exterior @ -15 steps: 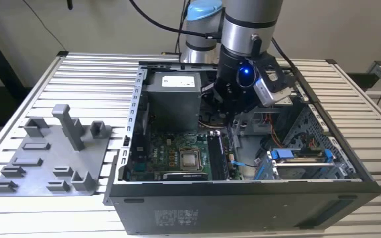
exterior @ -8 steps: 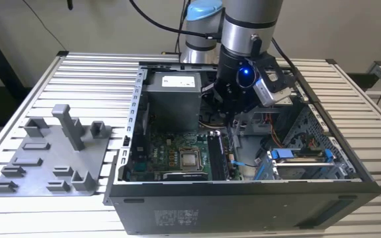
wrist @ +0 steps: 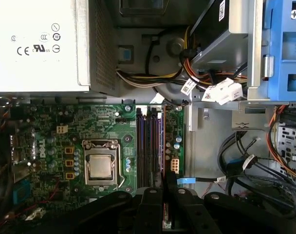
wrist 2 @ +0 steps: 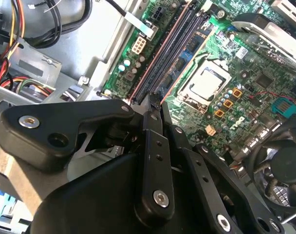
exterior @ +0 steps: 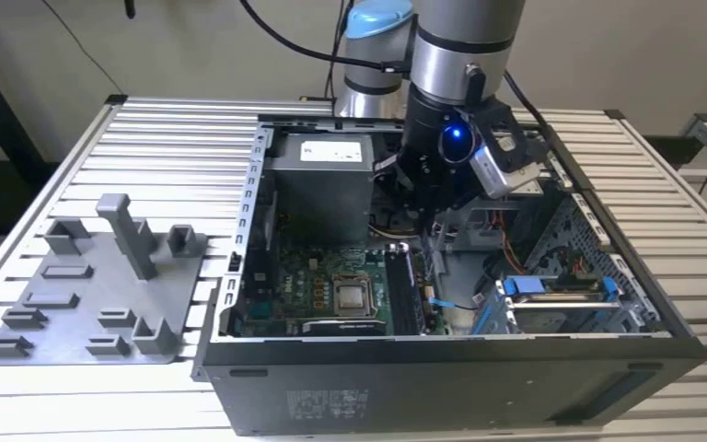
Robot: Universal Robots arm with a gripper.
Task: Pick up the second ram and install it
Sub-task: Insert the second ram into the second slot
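In the first wrist view the second ram (wrist: pixel 163 146) is a thin dark stick seen edge-on. It runs along the outermost memory slot of the green motherboard (wrist: pixel 50 141), beside the other dark slots (wrist: pixel 147 146). My gripper (wrist: pixel 163 189) is shut on its near end, and a sliver of board shows between the black fingers (wrist: pixel 150 204). In the second wrist view the gripper (wrist 2: pixel 153 105) sits at the end of the same stick (wrist 2: pixel 160 53). I cannot tell how deep it sits in the slot. The exterior view has the gripper (exterior: pixel 434 235) low inside the open computer case (exterior: pixel 452 354).
The grey power supply (exterior: pixel 323 184) stands close beside the arm, with cable bundles (wrist: pixel 206 83) and a blue drive cage (exterior: pixel 556 290) on the other side. The processor socket (wrist: pixel 100 165) lies next to the slots. A grey plastic tray (exterior: pixel 84 304) sits outside the case on the exterior view's left.
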